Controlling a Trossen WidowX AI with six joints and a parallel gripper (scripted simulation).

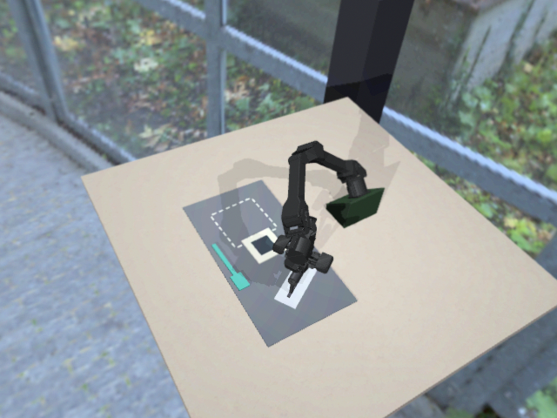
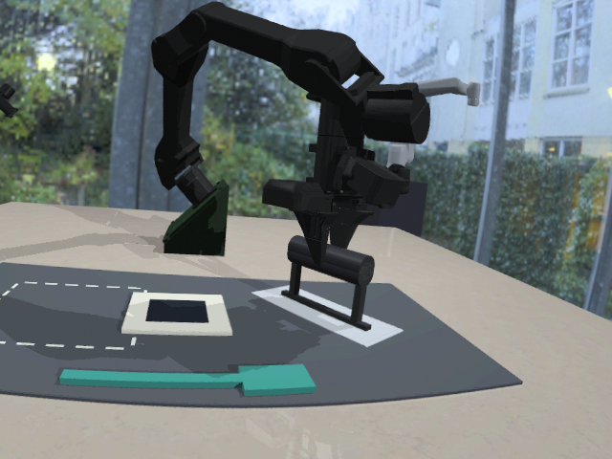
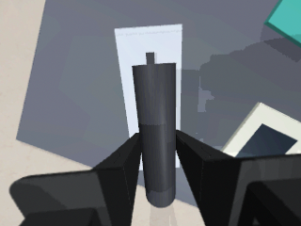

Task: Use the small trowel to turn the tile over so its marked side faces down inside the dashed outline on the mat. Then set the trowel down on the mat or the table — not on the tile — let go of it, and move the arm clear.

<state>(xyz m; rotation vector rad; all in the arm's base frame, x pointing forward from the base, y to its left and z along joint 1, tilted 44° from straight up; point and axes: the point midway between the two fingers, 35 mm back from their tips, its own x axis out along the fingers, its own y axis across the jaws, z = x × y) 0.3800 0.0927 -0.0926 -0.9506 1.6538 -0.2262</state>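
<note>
Shut partway on the black cylindrical handle of the white flat-bladed trowel [image 1: 305,286] [image 2: 348,261] [image 3: 157,104], the hand [image 1: 298,266] [image 2: 331,254] [image 3: 156,136]. Beside the cream square tile [image 1: 261,246] [image 2: 178,311] [image 3: 267,140], dark mark up; opposite the dashed outline [image 1: 223,232] [image 2: 84,346]. Long axis running past the tile, probably needing a turn toward it.

One trowel [image 1: 305,284] [image 2: 356,262] [image 3: 158,96], one tile [image 1: 261,246] [image 2: 177,311] [image 3: 267,141], one teal spatula [image 1: 239,279] [image 2: 276,379] [image 3: 289,21], one mat [image 1: 274,324] [image 2: 429,356] [image 3: 71,94].

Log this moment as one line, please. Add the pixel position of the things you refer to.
gripper [image 1: 298,268] [image 2: 330,256] [image 3: 156,136]: shut on trowel's black handle [image 1: 293,279] [image 2: 345,261] [image 3: 155,104] | white blade [image 1: 302,287] [image 2: 370,337] [image 3: 124,52]: on mat [image 1: 310,310] [image 2: 434,356] [image 3: 71,85] | tile [image 1: 251,246] [image 2: 133,316] [image 3: 244,127]: dark square [image 1: 262,246] [image 2: 178,311] [image 3: 267,141] up, mostly outside dashed outline [image 1: 251,198] [image 2: 115,348]
</note>
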